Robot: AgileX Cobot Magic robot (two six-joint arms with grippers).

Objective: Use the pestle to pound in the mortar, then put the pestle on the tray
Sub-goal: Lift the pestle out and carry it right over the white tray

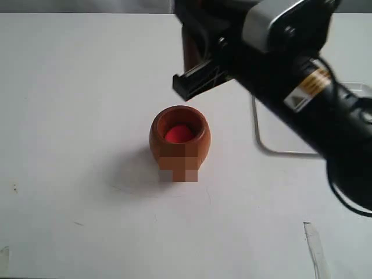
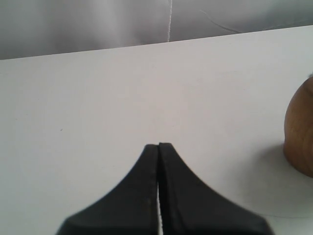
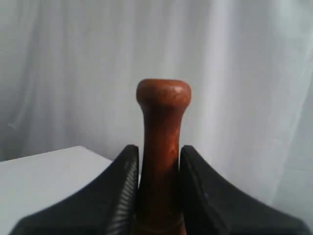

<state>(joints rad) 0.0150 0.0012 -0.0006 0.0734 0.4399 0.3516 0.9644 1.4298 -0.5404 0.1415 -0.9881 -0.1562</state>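
The light brown mortar (image 1: 179, 145) stands upright mid-table, its red inside (image 1: 179, 133) showing; its side also shows at the edge of the left wrist view (image 2: 301, 132). My right gripper (image 1: 195, 78) hangs above and just behind the mortar, shut on the dark brown pestle (image 3: 163, 122), whose knobbed handle (image 3: 163, 93) sticks out past the fingers (image 3: 124, 181). In the exterior view only a strip of the pestle (image 1: 188, 49) shows beside the gripper. The white tray (image 1: 279, 136) lies right of the mortar, partly hidden by the right arm. My left gripper (image 2: 159, 146) is shut and empty, well above the table and away from the mortar.
The white table (image 1: 75, 116) stretches left and in front of the mortar. A strip of clear tape (image 1: 314, 244) lies near the front right edge. A pale curtain (image 3: 244, 73) hangs behind the table. The right arm (image 1: 314, 99) crosses over the tray.
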